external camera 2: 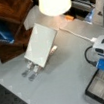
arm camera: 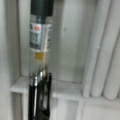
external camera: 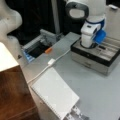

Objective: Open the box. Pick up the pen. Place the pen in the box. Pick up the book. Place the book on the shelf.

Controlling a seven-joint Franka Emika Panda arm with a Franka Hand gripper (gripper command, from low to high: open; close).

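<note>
In a front view, the end effector [external camera: 88, 45] reaches down into the open box [external camera: 95, 58], which sits on the grey desk [external camera: 100, 92] at the right. The box has grey sides, a dark rim and pale divided compartments; a thin dark stick that may be the pen lies in one of them, just right of the arm. Whether the fingers are apart or together cannot be told here. The white book [external camera: 55, 92] leans on a stand near the bottom, well apart from the box. The brown shelf [external camera: 12, 95] with its pale top stands at the left. An orange piece [external camera: 48, 50] beside a dark framed opening lies beyond a white cable [external camera: 50, 63].

In a front view, the box [external camera 2: 99, 87] shows at the bottom right with its compartments open to view, the arm above it. The book [external camera 2: 40, 43] is propped upright near the shelf [external camera 2: 6, 12], not on it. A lamp shade [external camera 2: 54, 1] hangs at the top.

In the wrist view, the pen [arm camera: 40, 62] lies lengthwise in a pale compartment of the box [arm camera: 72, 50], crossing a low divider. No fingers show there.
</note>
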